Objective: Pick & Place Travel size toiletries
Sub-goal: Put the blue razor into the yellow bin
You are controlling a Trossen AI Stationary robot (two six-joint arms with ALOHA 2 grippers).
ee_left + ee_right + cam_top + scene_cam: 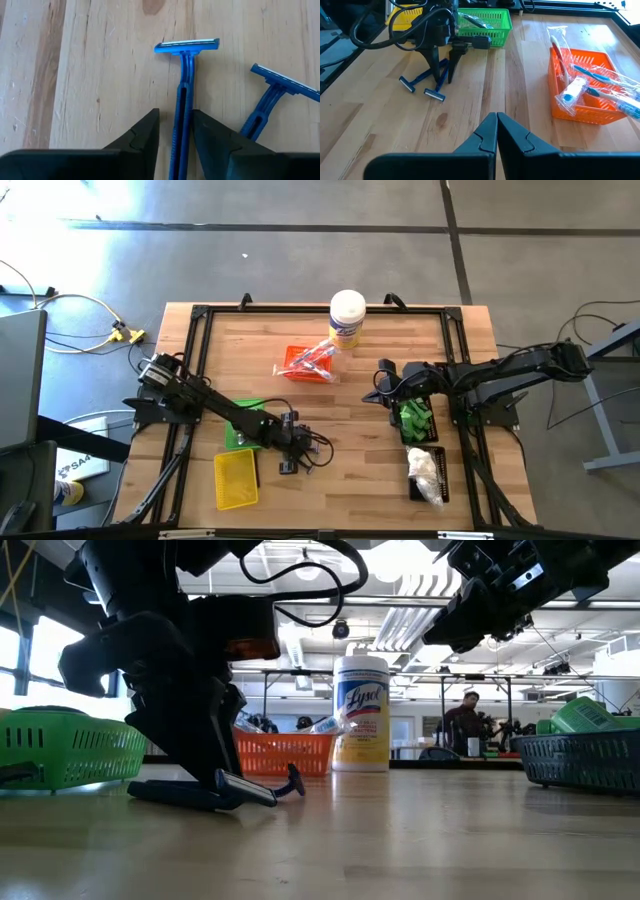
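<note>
At the table's (330, 480) left front my left tool (175, 135) is down on the wood beside the green tray (240, 432), its 2 fingers (142, 135) spread just wide enough to straddle the handle of a blue razor (184, 95); I cannot tell if they touch it yet. The razor lies flat, head pointing away from the tool, and a 2nd razor (272, 102) lies close beside it, apart from the fingers. I judge the razor light, stiff and slick plastic, so I would pinch mid-handle, well clear of the blade head. Farther right sits the orange tray (585, 95) holding bagged toothbrushes, then the canister (346, 318). My right tool (496, 130) hangs over bare wood left of the black tray (420, 442) on the right, fingers pressed together on nothing.
</note>
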